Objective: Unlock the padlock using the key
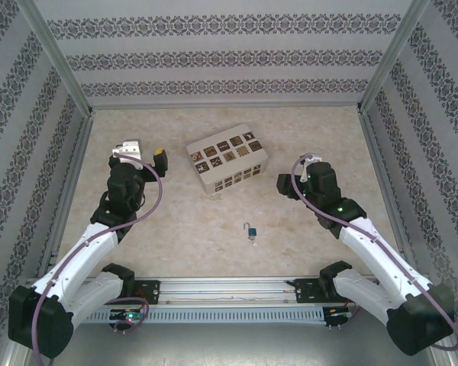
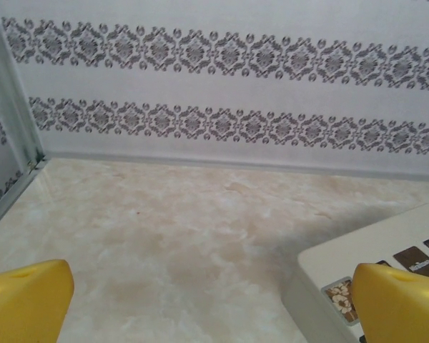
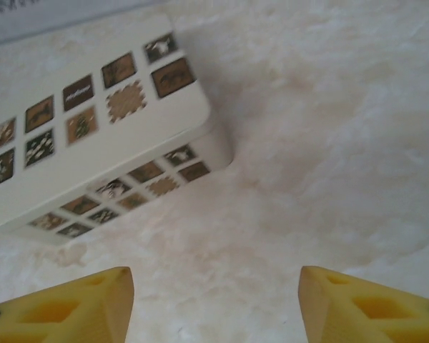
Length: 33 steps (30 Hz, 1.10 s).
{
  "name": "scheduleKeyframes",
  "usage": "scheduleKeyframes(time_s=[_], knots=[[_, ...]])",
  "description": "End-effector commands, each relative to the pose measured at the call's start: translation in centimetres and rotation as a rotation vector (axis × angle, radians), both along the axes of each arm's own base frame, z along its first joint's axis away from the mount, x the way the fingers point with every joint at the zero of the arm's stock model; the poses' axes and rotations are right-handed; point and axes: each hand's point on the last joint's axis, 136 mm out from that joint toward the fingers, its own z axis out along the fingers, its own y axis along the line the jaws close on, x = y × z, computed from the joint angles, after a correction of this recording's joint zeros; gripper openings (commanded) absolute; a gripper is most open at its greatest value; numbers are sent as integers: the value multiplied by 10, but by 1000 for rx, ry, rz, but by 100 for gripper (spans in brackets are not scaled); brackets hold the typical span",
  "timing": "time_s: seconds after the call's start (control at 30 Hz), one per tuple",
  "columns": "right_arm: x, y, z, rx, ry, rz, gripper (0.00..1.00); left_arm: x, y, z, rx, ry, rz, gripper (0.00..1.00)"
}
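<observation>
- Padlock [image 1: 251, 230] lies on the table [image 1: 175, 229], near the white box [image 1: 227, 158].
- Left gripper [image 2: 214, 307] gapes wide, empty.
- Right gripper [image 3: 216, 304] stands parted too, holding nothing.

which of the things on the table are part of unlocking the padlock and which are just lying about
For the job: padlock, blue with a silver shackle; key, apparently the pale sliver beside it, too small to be sure.
Lying about: white box with brown patterned squares, further back.

patterned white box [image 1: 227, 158], beige marbled table [image 1: 187, 232]
</observation>
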Motion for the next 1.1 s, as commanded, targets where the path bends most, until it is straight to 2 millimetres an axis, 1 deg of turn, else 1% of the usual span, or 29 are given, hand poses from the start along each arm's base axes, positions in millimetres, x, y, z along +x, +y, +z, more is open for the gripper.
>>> scheduleKeyframes(time_s=[0.0, 0.07, 0.13, 0.2, 0.27, 0.37, 0.57, 0.63, 0.7, 0.73, 0.77, 0.9, 1.03, 1.07], knots=[[12, -19, 13, 15, -119, -52, 68, -5, 13, -10, -26, 12, 69, 99], [14, -34, 12, 5, -142, -91, 72, -7, 17, -14, -24, 14, 87, 99], [16, -48, 10, -54, -162, -107, 76, -8, 21, -17, -17, 20, 101, 99], [17, -56, 8, -136, -183, -100, 86, -9, 24, -22, -8, 33, 116, 99], [19, -63, 4, -216, -209, -98, 98, -10, 28, -25, -4, 42, 135, 99], [22, -72, -3, -278, -233, -109, 98, -11, 33, -29, -12, 45, 160, 99], [30, -92, -31, -297, -231, -174, 98, -10, 40, -37, -23, 63, 194, 99], [32, -99, -38, -312, -232, -204, 99, -8, 40, -39, -26, 69, 186, 99], [39, -102, -37, -314, -255, -218, 98, -7, 40, -40, -29, 74, 185, 99], [38, -103, -49, -319, -239, -217, 98, -7, 41, -40, -32, 72, 188, 99], [41, -104, -52, -319, -244, -219, 98, -7, 41, -42, -34, 76, 193, 99], [53, -111, -60, -294, -266, -264, 98, -6, 47, -46, -43, 85, 211, 99], [67, -112, -55, -297, -319, -267, 98, -1, 52, -55, -15, 121, 214, 99], [72, -110, -52, -306, -346, -254, 98, 0, 54, -57, -9, 128, 212, 99]])
